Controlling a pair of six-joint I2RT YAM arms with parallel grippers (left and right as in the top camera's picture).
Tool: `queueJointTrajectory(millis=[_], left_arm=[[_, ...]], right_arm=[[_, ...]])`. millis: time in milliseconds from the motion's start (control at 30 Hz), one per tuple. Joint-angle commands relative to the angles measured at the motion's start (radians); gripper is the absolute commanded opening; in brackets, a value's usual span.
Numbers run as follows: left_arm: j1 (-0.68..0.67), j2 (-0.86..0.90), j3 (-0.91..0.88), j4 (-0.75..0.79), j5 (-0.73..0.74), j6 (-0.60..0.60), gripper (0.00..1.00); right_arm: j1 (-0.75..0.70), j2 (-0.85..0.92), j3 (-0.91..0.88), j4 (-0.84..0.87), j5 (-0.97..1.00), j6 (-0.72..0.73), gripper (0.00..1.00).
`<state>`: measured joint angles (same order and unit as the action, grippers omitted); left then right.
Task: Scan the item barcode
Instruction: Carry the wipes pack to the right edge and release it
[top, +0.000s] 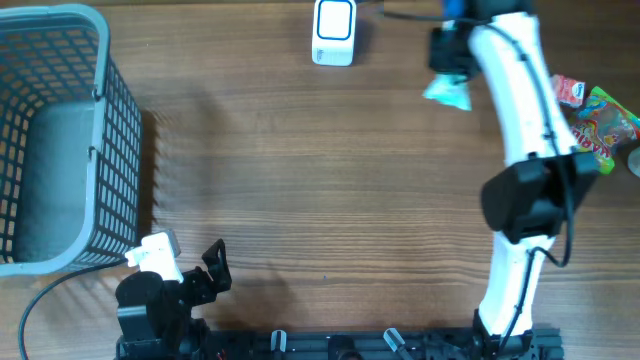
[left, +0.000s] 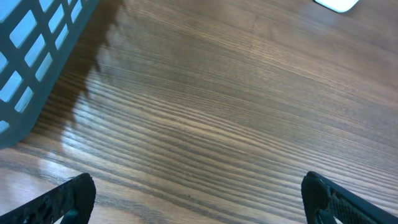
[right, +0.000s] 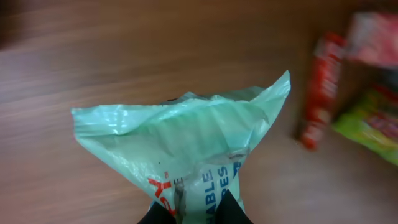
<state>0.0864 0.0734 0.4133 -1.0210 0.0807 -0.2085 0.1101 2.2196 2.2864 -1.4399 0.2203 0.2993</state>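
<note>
My left jaws stand wide apart and empty at the near left, well apart from the white scanner (top: 334, 32) at the far middle, while just to its right my right jaws clamp the pale green packet (top: 449, 94).

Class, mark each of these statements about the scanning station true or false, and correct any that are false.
1. The right pincer grips a green packet. True.
2. The left pincer is shut on a packet. False: it is open and holds nothing, above the bare table.
3. The basket stands on the table's left side. True.
4. The white scanner lies inside the basket. False: it sits on the table at the far edge, apart from the basket.
5. Some colourful packets lie at the table's right side. True.
</note>
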Motion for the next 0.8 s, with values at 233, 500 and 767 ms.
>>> queueJointTrajectory(millis=[233, 500, 767], left_arm=[[0.005, -0.007, -0.003, 0.003, 0.015, -0.009, 1.00], [0.005, -0.007, -0.003, 0.003, 0.016, -0.009, 1.00], [0.005, -0.007, -0.003, 0.003, 0.015, -0.009, 1.00]], right_arm=[[-0.305, 0.000, -0.158, -0.169, 0.178, 0.176, 0.04], [-0.500, -0.001, -0.373, 0.019, 0.177, 0.145, 0.04], [-0.549, -0.026, -0.498, 0.191, 0.110, 0.079, 0.40]])
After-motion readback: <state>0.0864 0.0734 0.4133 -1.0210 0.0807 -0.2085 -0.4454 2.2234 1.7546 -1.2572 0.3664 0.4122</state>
